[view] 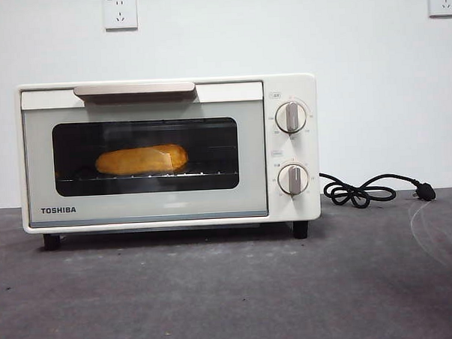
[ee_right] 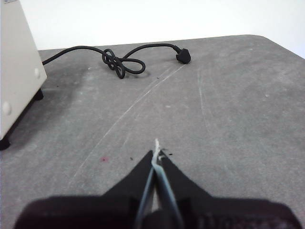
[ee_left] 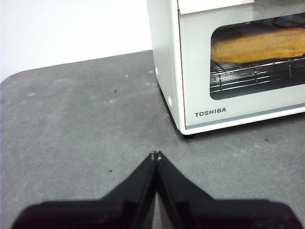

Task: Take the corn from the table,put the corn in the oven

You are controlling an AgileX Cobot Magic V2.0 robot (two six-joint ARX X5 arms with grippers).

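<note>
Corn (view: 141,160) lies on the rack inside the oven (view: 169,153), door closed. Left tool (ee_left: 156,154) and right tool (ee_right: 156,151) both pinched closed, empty, over bare desk (view: 231,289).

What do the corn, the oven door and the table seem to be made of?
The corn looks like plastic: smooth, evenly yellow-orange, slightly glossy; the dark window makes this uncertain. The oven door appears to be cream painted metal around a dark glass pane, since the rack shows through it. The table seems a matte grey, rough, mottled surface with pale scuffs; its material is unclear.
</note>
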